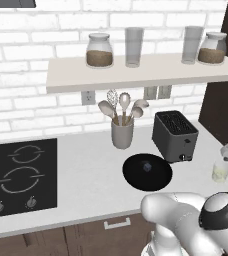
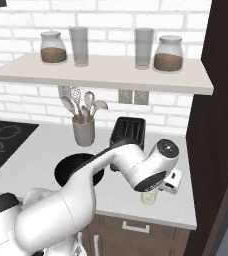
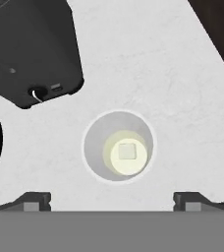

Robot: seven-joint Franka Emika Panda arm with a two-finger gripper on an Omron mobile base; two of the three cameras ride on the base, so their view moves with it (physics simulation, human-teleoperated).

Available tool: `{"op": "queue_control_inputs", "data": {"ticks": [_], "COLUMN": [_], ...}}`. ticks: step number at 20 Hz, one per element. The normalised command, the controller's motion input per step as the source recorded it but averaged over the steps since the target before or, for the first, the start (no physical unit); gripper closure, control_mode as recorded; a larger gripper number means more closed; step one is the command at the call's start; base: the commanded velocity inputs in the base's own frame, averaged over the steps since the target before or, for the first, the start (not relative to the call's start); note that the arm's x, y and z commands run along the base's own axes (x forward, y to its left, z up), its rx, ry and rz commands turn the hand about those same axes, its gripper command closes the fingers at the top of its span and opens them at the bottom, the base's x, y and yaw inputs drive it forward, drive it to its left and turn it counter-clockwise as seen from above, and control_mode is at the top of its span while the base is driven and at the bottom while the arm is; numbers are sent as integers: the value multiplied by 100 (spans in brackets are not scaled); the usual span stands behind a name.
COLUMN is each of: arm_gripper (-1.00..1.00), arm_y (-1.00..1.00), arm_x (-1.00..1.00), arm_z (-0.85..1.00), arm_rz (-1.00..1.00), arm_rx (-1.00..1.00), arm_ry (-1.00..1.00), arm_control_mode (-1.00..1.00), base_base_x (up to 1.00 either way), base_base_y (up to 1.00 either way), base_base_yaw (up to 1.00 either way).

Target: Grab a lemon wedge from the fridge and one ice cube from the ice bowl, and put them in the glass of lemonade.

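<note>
End effector (image 3: 112,201) hovers released over glass (image 3: 119,146) (cube (image 3: 127,150) inside); careless retreat could tip it beside toaster (image 3: 33,49).

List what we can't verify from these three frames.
- Lemon wedge in the glass of lemonade: hand view shows one pale square in it, nothing green.
- Glass in right base view: upper part hidden behind the arm.
- Ice bowl contents: one small cube, too small to count more.

The white arm (image 2: 136,167) bends over the glass of lemonade (image 2: 149,198), beside the ice bowl (image 2: 66,170) and toaster (image 2: 127,131).
</note>
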Motion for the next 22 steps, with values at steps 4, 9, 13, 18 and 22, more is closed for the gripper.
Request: {"op": "queue_control_inputs", "data": {"ticks": [4,9,13,18,22], "arm_gripper": [-100,-100,-100,-100,-100], "arm_y": [59,100,100,95,82], "arm_x": [-39,-5,0,0,1], "arm_z": [16,41,18,0,0], "arm_rz": [0,0,0,0,-2], "arm_rx": [0,-22,-28,-6,5], "arm_ry": [-5,0,1,-4,-16], "arm_control_mode": [-100,-100,-100,-100,-100], "base_base_x": [0,0,0,0,0], "base_base_y": [0,0,0,0,0], "base_base_yaw": [0,0,0,0,0]}}
